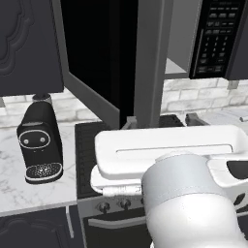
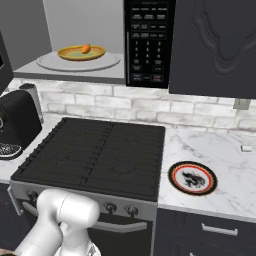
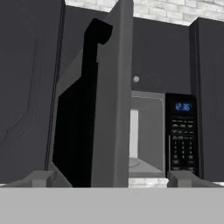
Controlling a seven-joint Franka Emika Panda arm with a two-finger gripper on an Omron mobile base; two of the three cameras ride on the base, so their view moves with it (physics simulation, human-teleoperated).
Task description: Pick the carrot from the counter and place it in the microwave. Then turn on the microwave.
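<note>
The carrot lies on a yellow dish inside the microwave, on its round turntable. The microwave door hangs wide open to the left, and in the hand view the door is seen nearly edge-on. The black button panel is on the right of the cavity, and the panel has its clock lit. My gripper is open, below and in front of the microwave and well apart from it, with nothing between its fingertips.
A black stovetop sits under the microwave. A black coffee machine stands on the counter to its left. On the right, the counter carries a round red-rimmed plate. Dark cabinets flank the microwave.
</note>
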